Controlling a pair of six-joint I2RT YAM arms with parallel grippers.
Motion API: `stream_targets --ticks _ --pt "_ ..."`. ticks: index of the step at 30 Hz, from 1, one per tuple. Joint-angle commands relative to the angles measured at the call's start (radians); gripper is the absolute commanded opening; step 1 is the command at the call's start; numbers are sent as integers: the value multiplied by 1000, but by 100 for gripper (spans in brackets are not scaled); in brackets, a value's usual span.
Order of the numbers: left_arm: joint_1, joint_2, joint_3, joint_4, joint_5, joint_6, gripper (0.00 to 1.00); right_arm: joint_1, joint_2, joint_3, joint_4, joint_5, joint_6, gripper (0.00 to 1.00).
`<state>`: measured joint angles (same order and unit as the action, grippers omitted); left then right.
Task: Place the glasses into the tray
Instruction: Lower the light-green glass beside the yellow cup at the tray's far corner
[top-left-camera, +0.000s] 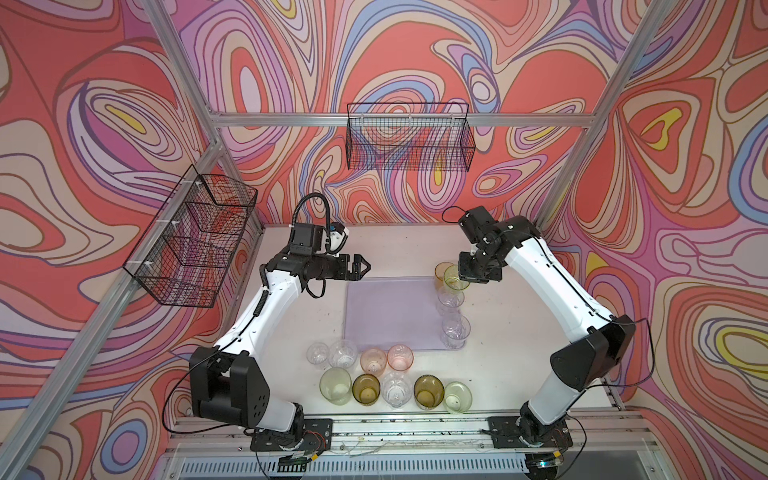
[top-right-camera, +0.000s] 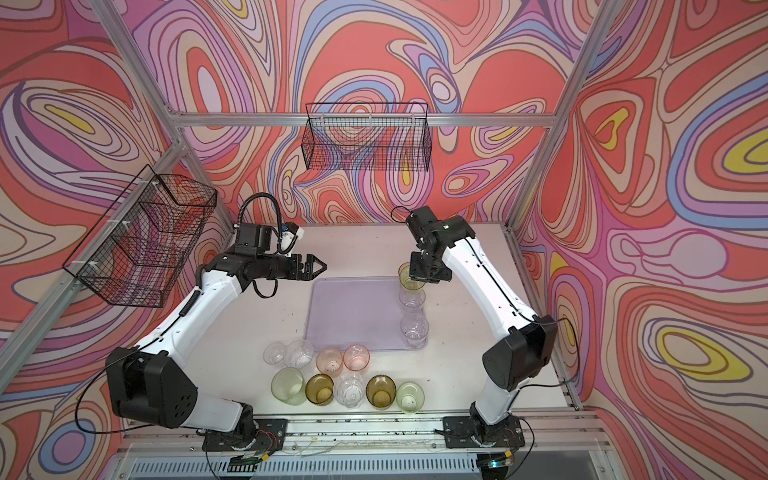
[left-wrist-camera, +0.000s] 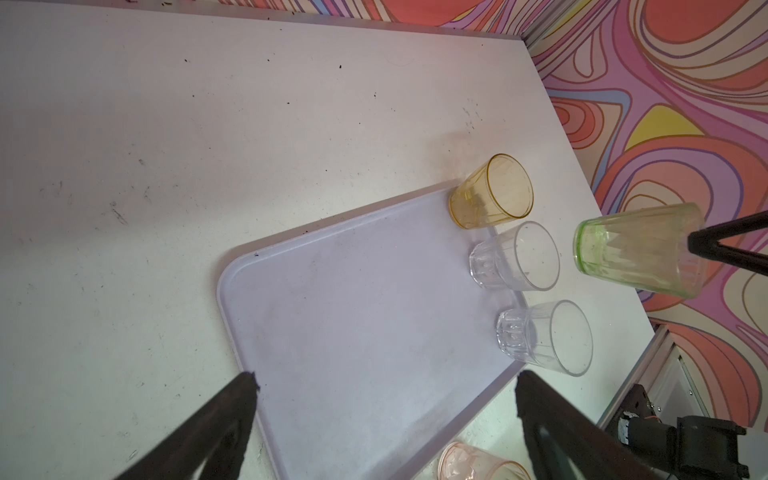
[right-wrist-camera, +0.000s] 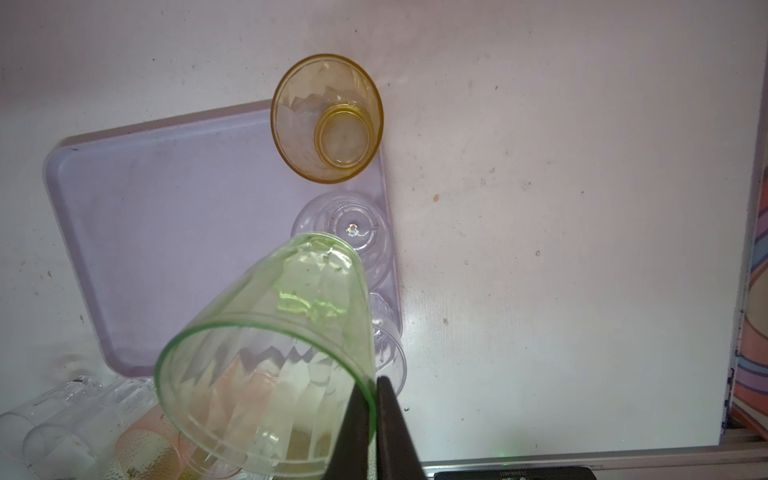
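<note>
The lavender tray (top-left-camera: 386, 311) (left-wrist-camera: 353, 332) lies mid-table. Along its right edge stand an amber glass (top-left-camera: 439, 270) (right-wrist-camera: 328, 120) and two clear glasses (top-left-camera: 451, 301) (top-left-camera: 455, 330). Above them my right gripper (top-left-camera: 466, 283) (right-wrist-camera: 376, 384) is shut on the rim of a pale green faceted glass (top-left-camera: 455, 279) (right-wrist-camera: 270, 353), which hangs tilted over that edge. My left gripper (top-left-camera: 365, 268) (left-wrist-camera: 386, 378) hovers open and empty over the tray's far left corner. Several more glasses (top-left-camera: 365, 388) stand in two rows on the table in front of the tray: clear, pink, green and olive.
A black wire basket (top-left-camera: 195, 241) hangs on the left wall and another basket (top-left-camera: 409, 137) on the back wall. An aluminium rail (top-left-camera: 415, 428) with both arm bases runs along the table's front edge, just in front of the front row of glasses.
</note>
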<state>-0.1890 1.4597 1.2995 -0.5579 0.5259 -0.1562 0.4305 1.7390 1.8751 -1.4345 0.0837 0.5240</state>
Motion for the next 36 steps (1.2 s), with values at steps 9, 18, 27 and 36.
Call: stream_targets --ticks 9,18,27,36 --pt "1 -35 -9 -33 -18 29 100 -4 161 180 13 -23 -73 0" --pt "1 -37 -16 -39 -30 35 100 -4 289 324 5 -68 -99 0" --pt "0 -36 -12 -45 -32 36 100 -4 358 392 11 -86 -111 0" --pt "0 -44 -17 -35 -19 29 100 -4 437 492 30 -144 -111 0"
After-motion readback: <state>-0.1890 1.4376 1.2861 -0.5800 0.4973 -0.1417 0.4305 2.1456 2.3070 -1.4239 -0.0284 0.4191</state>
